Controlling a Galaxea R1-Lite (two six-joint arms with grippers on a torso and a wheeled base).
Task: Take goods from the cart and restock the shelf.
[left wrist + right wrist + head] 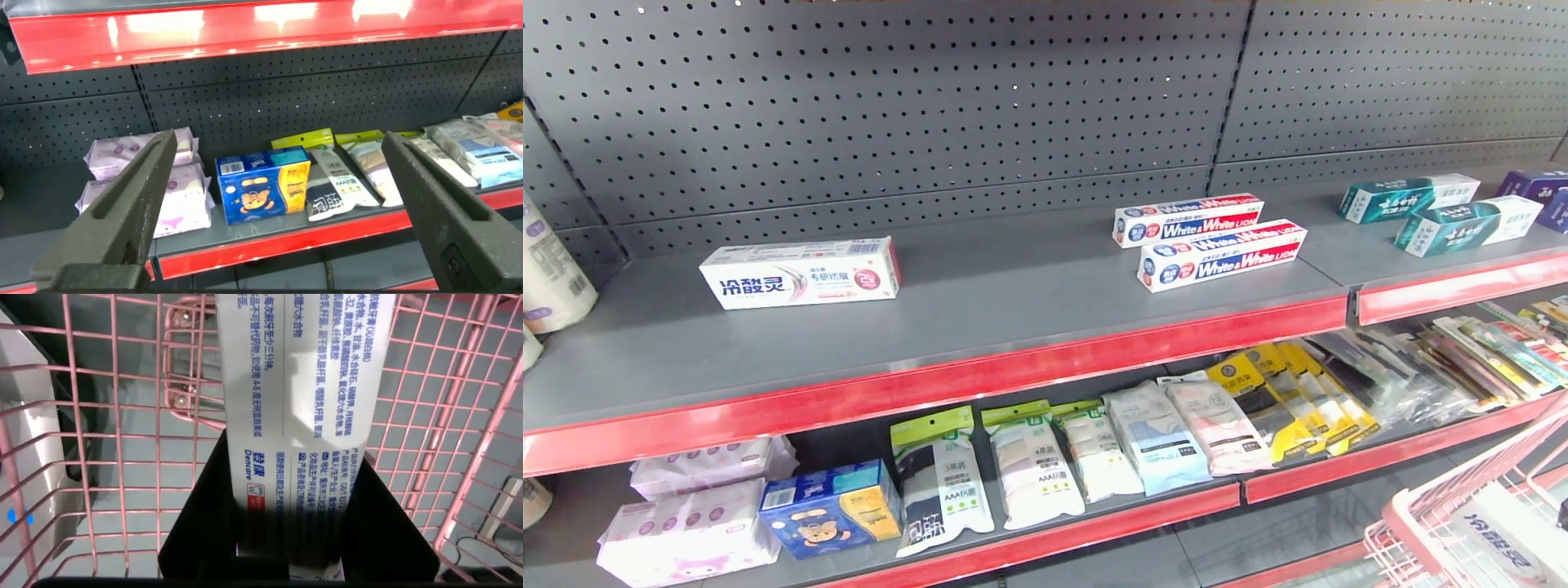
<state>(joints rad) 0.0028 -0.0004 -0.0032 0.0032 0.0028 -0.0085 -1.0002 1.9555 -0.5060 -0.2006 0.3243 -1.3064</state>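
Toothpaste box [302, 392], long and white, lies inside the pink wire cart [1413, 523] at the robot's lower right. The right claw [296, 482] is clenched across it, and most of the box's length reaches out past the claw. Held like that, the box could, I judge, swing or slip on the lift, and its free end could snag the cart's wires or rim. Carried too low, it could strike the red lip [931, 392] of the upper shelf [1013, 286]. The left claw [279, 139] hangs released, grasping nothing, and faces the lower shelf [270, 233]. Along the upper shelf from the left are paper rolls [547, 269], a matching white box [800, 272], two red-and-white boxes [1221, 253], two teal boxes [1467, 224] and a purple box [1535, 186]. Below sit tissue packs [686, 531], a blue carton [829, 506] and flat sachets [1029, 474]. The stretch between the matching white box and the red-and-white boxes looks the likely spot, and either neighbour could be knocked if the box goes down askew. The cart's wall and the red lip stand in the way.
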